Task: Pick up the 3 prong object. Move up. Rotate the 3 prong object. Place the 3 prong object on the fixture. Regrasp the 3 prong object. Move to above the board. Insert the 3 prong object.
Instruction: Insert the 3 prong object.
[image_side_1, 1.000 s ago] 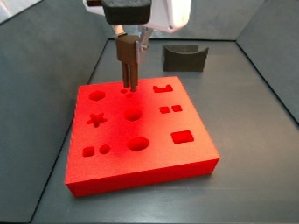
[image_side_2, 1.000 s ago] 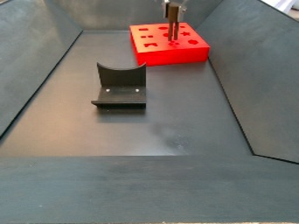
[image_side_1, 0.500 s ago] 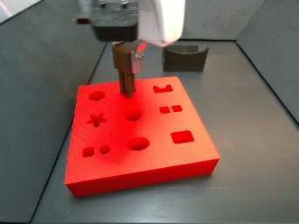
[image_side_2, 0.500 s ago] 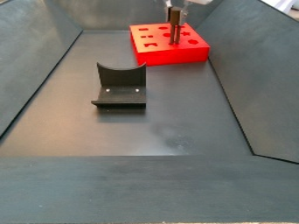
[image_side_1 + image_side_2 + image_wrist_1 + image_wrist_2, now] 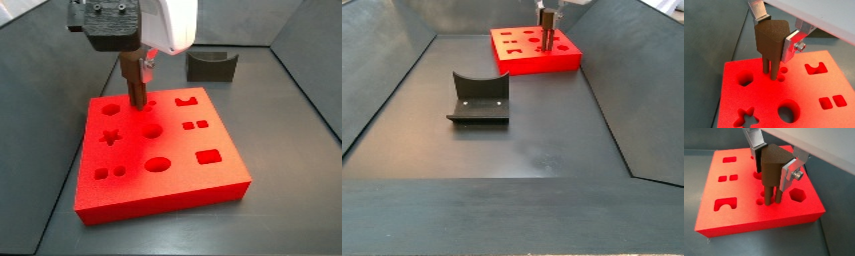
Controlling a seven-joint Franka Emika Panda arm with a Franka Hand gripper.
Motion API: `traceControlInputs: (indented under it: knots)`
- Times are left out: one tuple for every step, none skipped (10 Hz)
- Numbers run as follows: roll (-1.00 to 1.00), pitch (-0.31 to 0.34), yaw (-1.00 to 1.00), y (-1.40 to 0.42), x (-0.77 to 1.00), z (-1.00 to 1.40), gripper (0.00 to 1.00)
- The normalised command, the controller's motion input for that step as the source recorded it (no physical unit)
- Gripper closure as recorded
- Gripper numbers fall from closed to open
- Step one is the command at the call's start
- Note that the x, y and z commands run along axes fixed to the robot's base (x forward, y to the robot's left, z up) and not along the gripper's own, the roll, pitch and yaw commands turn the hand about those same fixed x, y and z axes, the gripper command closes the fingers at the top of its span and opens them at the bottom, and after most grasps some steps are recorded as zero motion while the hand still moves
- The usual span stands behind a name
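Note:
My gripper (image 5: pixel 777 34) is shut on the 3 prong object (image 5: pixel 771 42), a dark-brown wedge-topped piece with thin prongs pointing down. It also shows in a wrist view (image 5: pixel 769 170). It hangs upright over the red board (image 5: pixel 821 87), near the board's far left part in a side view (image 5: pixel 135 92). The prong tips are down at the board's top by a cluster of small round holes (image 5: pixel 759 202), next to the hexagon cutout (image 5: pixel 797 194). I cannot tell whether they are inside the holes. The fixture (image 5: pixel 210 66) stands empty behind the board.
The board (image 5: pixel 174 190) lies on a dark grey floor between sloping grey walls. In a side view the fixture (image 5: pixel 478 97) stands well in front of the board (image 5: pixel 523 62), with the gripper (image 5: pixel 547 25) above the board.
The gripper has shifted sideways over the board with the 3 prong object in it, toward the hexagon-cutout side. Its grip is unchanged.

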Motion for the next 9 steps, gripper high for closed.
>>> traceControlInputs:
  knots:
    - [0.0, 0.0, -0.06, -0.18, 0.33, -0.26, 1.0]
    - [-0.01, 0.0, -0.05, -0.13, 0.25, -0.21, 1.0]
    - [0.0, 0.0, 0.0, 0.08, 0.0, -0.01, 1.0]
    - [0.0, 0.014, 0.14, 0.29, 0.0, -0.29, 1.0]
    - [0.0, 0.0, 0.1, 0.39, 0.0, -0.29, 1.0]
    - [0.0, 0.0, 0.0, 0.0, 0.0, -0.02, 1.0]
    - [0.12, -0.026, 0.0, -0.12, 0.0, -0.46, 1.0]
    - [0.24, -0.073, 0.0, -0.2, -0.06, -0.88, 1.0]
    - [0.2, -0.079, 0.0, -0.18, 0.0, -0.95, 1.0]
